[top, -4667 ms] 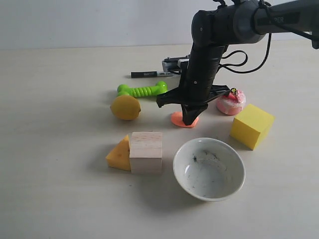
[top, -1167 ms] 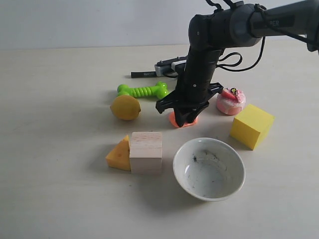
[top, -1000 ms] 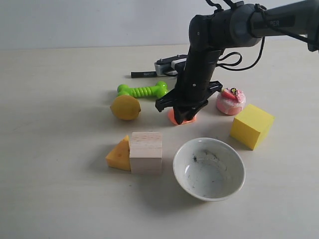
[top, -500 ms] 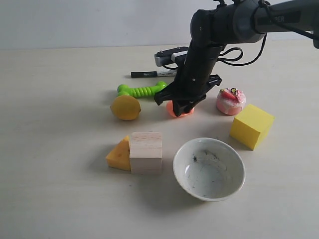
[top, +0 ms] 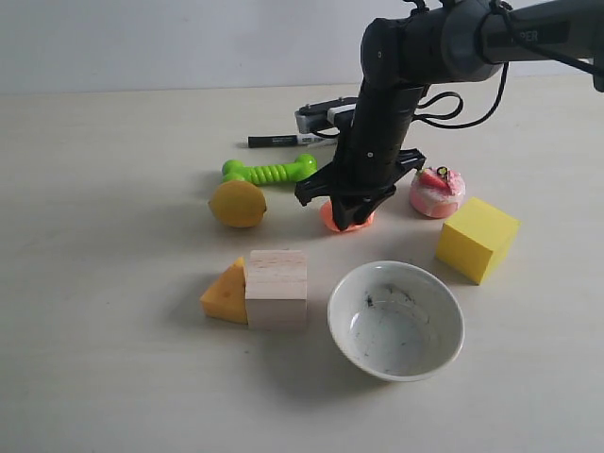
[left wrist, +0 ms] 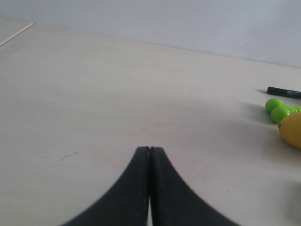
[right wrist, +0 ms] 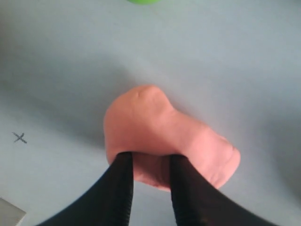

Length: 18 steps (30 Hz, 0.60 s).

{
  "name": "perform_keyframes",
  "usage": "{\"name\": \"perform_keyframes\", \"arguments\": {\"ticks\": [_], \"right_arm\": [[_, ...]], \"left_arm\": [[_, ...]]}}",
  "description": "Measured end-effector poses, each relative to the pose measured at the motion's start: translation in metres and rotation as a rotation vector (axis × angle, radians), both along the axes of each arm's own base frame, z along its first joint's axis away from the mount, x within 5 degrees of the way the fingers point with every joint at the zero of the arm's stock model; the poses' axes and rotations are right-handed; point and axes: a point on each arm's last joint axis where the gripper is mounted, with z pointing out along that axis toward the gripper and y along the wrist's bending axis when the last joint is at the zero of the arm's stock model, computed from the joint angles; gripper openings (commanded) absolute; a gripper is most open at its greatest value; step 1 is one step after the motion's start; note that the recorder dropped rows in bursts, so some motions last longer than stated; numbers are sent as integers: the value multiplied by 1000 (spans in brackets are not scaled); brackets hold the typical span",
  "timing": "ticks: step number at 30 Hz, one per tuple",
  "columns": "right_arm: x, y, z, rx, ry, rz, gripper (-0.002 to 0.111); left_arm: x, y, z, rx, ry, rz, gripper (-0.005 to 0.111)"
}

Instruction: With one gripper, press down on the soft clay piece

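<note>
The soft clay piece is a salmon-orange lump on the table between the lemon and the pink cake toy. My right gripper comes down on it from above. In the right wrist view the two black fingertips are sunk into the near edge of the clay, a narrow gap apart, with a lump of clay squeezed between them; the right gripper is closing on it. My left gripper is shut and empty over bare table, out of the exterior view.
A lemon, green dumbbell toy and black marker lie left of the clay. A pink cake toy and yellow cube sit to the right. A white bowl, wood block and cheese wedge are nearer.
The right gripper drew the clay away from the bowl toward the marker, then came back a little and lower. The clay moves along with the fingertips. The left gripper shows no change.
</note>
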Motion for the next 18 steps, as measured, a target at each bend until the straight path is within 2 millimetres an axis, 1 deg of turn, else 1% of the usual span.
{"name": "perform_keyframes", "arguments": {"ticks": [5,18], "right_arm": [[-1,-1,0,-6,16,0,29],[-2,-1,0,-7,18,1,21]], "left_arm": [[0,0,0,0,0,0,0],[0,0,0,0,0,0,0]]}}
